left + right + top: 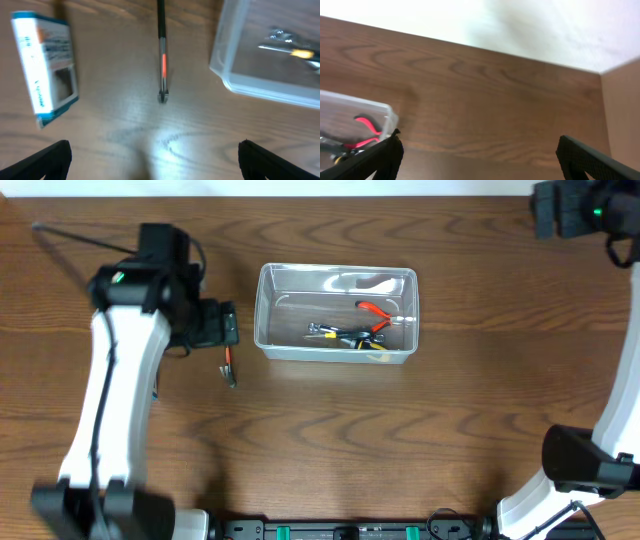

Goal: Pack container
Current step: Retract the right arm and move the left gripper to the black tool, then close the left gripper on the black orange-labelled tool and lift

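STEP: I'm lining up left gripper [155, 167], fingers spread and empty, on slim black orange-banded tool [162, 55] | NEXT: likely lowering, clamping it, carrying into clear rectangular plastic container [260, 92] | right gripper [477, 162] released, moving

Even bright light; left wrist view motion-blurred, glare patch on table [165, 140].

I read this as a robotics lab bench: a white-and-black left arm [115, 380] and right arm [625, 405] stand at a wood-grain table [330, 440]. A plain pale wall [545, 30] runs behind, and pliers [372, 307] lie in a clear tub [262, 305].
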You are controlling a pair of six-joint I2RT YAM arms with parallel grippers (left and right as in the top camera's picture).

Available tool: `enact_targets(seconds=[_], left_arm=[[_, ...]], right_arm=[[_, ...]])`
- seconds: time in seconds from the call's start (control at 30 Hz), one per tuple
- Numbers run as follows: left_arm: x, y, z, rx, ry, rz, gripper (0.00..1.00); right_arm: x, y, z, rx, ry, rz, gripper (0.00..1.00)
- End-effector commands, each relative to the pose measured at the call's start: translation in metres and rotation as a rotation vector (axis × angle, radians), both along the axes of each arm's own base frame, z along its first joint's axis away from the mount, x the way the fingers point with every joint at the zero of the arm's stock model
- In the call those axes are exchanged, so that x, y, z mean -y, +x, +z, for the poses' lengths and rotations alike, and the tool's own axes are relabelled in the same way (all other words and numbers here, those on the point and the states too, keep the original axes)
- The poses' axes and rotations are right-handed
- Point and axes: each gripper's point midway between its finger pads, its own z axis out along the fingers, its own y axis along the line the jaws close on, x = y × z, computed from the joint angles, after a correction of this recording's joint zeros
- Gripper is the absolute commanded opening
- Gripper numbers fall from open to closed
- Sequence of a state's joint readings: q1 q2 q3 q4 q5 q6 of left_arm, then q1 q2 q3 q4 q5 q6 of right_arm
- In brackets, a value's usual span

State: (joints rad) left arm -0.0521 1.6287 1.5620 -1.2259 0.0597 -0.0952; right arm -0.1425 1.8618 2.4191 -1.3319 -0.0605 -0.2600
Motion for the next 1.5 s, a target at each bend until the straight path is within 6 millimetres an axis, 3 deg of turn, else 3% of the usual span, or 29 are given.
enact_targets(seconds=[0.0,0.23,0.63,1.23,1.47], left_arm=[[-0.002,0.011,-0.024,-0.044,0.025,-0.059,0.98],[-0.002,0.012,-0.078,-0.116,0.028,-0.075,0.98],[0.000,-0.024,-0.150,-0.187,0.007,-0.083,0.98],[0.000,-0.027,-0.188,-0.239,0.004,-0.052,0.98],[0.014,-0.028,-0.194,-0.250,-0.075,-0.064,0.98]], right_arm=[[0.014,0.008,-0.032,-0.078,0.067,-0.045,0.99],[0.024,0.010,-0.045,-0.097,0.071,-0.065,0.99],[0.024,0.013,-0.053,-0.106,0.073,-0.065,0.99],[0.024,0.013,-0.053,-0.108,0.073,-0.064,0.99],[0.024,0.013,-0.053,-0.108,0.073,-0.064,0.99]])
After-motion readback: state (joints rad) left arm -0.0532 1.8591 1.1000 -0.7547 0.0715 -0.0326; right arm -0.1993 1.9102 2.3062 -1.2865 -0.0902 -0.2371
